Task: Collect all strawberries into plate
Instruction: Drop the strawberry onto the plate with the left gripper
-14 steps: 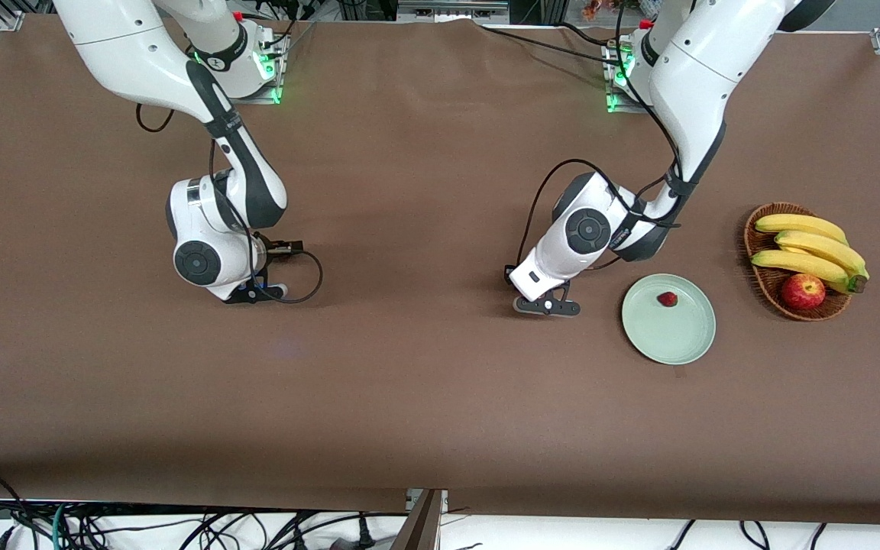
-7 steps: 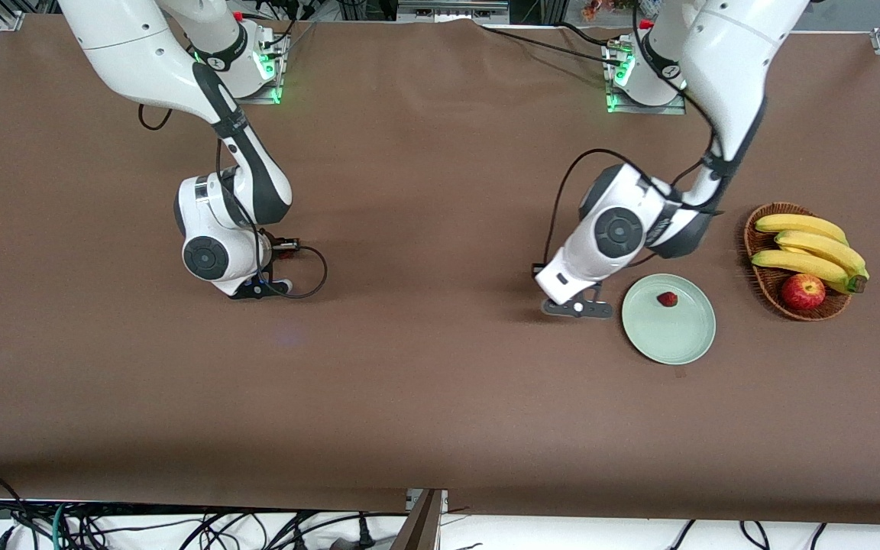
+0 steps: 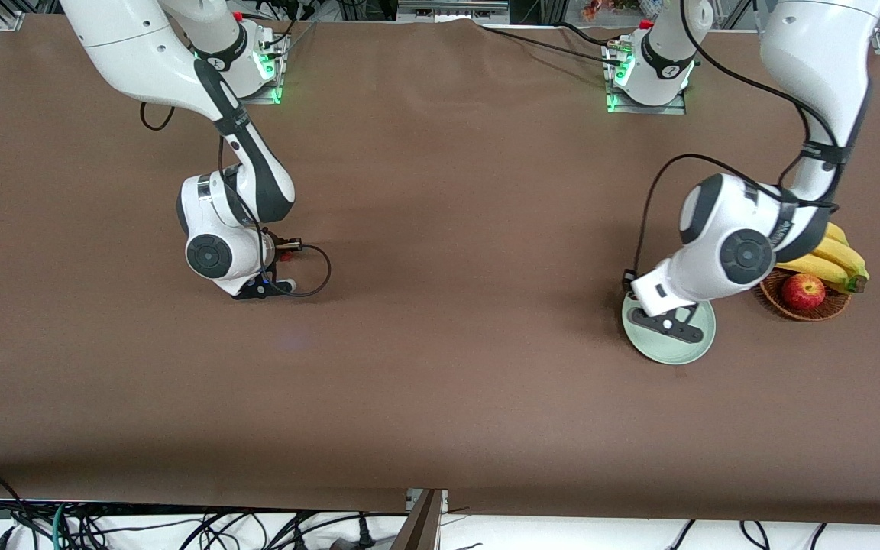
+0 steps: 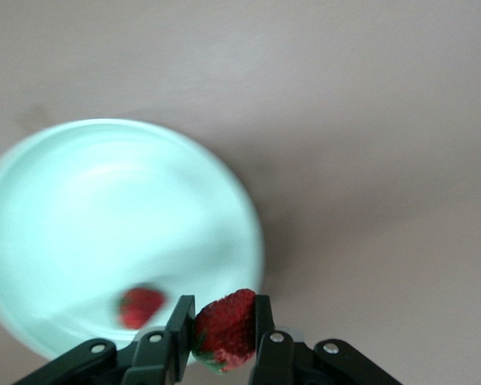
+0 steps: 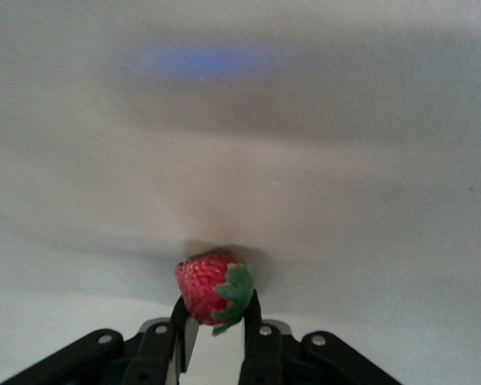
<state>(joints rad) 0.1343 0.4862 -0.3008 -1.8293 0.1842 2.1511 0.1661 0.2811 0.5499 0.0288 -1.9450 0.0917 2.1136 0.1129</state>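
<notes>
the right hand (image 3: 276, 284) sits low at the table (image 3: 440, 397), well apart from the plate (image 3: 696, 350) and toward the right arm's end. in the right wrist view its fingers (image 5: 179, 333) are pinched on a strawberry (image 5: 212, 287), the green cap turned to one side; the berry looks just at the table surface, so i judge this the moment of pickup, not yet a carry. bare cloth lies all round it, so lifting straight up should meet nothing.

the left hand (image 3: 669, 325) hangs over the plate, clamped on a second strawberry (image 4: 224, 329). the left wrist view shows that berry above the plate's rim rather than its middle, with a third strawberry (image 4: 139, 307) already lying inside. letting go here risks a roll off the edge; a little more travel inward seems wise.

just beside the plate stands a basket (image 3: 807, 309) with an apple (image 3: 803, 290) and bananas (image 3: 837, 260), close under the left arm's wrist, so room there is tight.
</notes>
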